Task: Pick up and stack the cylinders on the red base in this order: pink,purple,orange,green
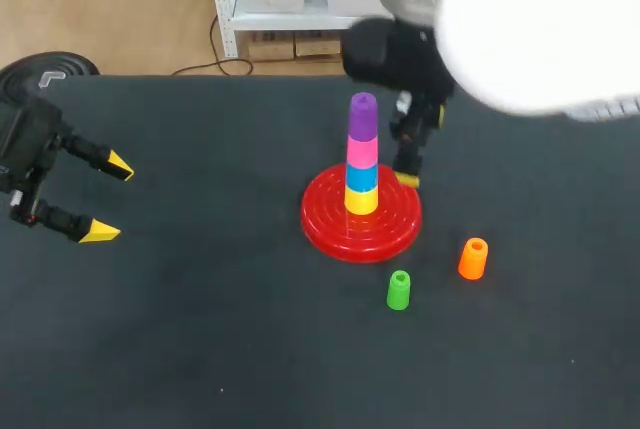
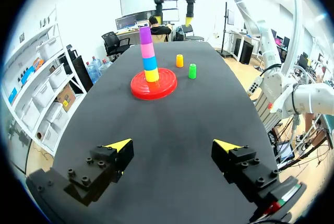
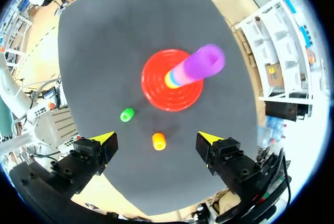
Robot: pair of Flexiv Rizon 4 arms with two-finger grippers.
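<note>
- Cylinders, head view: purple [image 1: 363, 116] topmost on the stack, over pink [image 1: 362, 152], blue [image 1: 361, 177] and yellow [image 1: 361, 200], upright on the red base [image 1: 330, 224]. Loose on the table [image 1: 200, 339] near the base, apart from each other: orange [image 1: 473, 258] and green [image 1: 398, 290].
- Just beside the stack and clear of it, right gripper [image 1: 410, 154], yellow showing on both fingers. Well apart at the table's left, left gripper [image 1: 110, 199], spread wide, holding nothing.
- Left wrist view: left gripper [image 2: 174, 145] released, nothing between its fingers. Stack well ahead; orange [image 2: 179, 60] and green [image 2: 192, 71] beside the base. Above and beyond the stack, right gripper [image 2: 173, 19], fingers apart, empty.
- Right wrist view: right gripper [image 3: 157, 138] unclenched and empty, high over the table. Orange far beneath it, untouched, green beside orange, stack ahead.
</note>
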